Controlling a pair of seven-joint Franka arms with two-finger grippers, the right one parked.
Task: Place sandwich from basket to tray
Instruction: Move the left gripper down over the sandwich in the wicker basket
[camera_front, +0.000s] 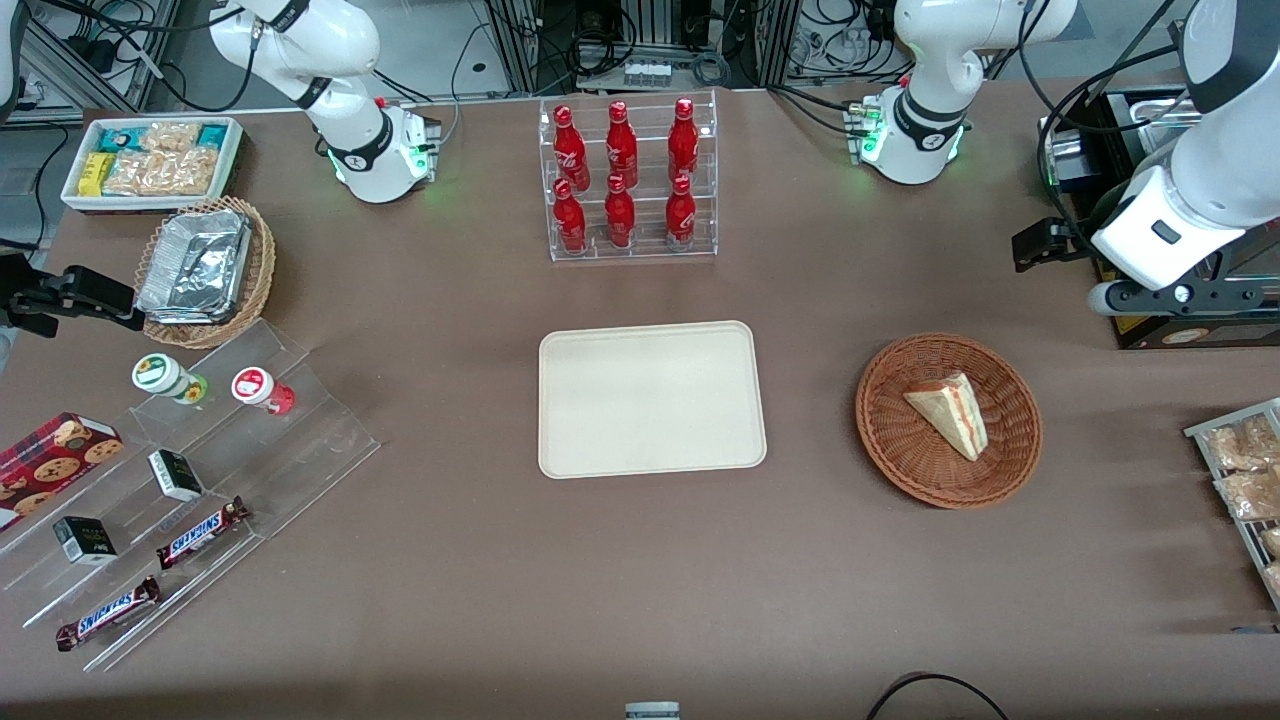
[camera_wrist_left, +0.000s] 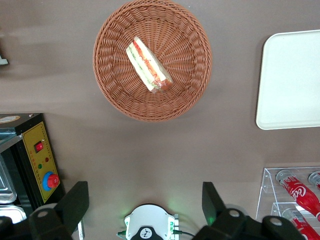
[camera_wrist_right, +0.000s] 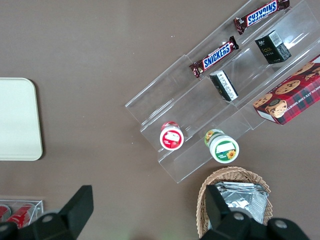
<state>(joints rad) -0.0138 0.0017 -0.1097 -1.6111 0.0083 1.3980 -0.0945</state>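
Closest to the camera are the two Snickers bars (camera_front: 107, 612), lying on the lowest steps of a clear acrylic stand (camera_front: 300, 440) toward the parked arm's end of the table (camera_front: 450, 600). The same stand also has a couple of small black boxes (camera_front: 84, 540) and two little round tubs (camera_front: 165, 375). One tub has a green lid and the other a red one. A plaid cookie box (camera_front: 55, 455) sits right beside them.

The sandwich (camera_front: 950, 412) is lying in the brown wicker basket (camera_front: 900, 440), roughly in the middle, with its cut edge and the red and green filling showing. The basket sits toward the working arm's end of the table. The cream tray (camera_front: 650, 400) is flat on the table beside it, well apart and not touching, about mid-table.

The end effector (camera_wrist_left: 144, 192) is up in the air above the table. It's farther from the front camera than the basket, and it looks straight down on the basket and sandwich. Its two black fingers (camera_wrist_left: 75, 205) are spread wide and it's nowhere near touching the sandwich.

Farther from the camera than the tray there's a clear rack of red cola bottles (camera_front: 620, 170). A lighter wicker basket with foil containers (camera_front: 195, 265) sits at the parked arm's end.
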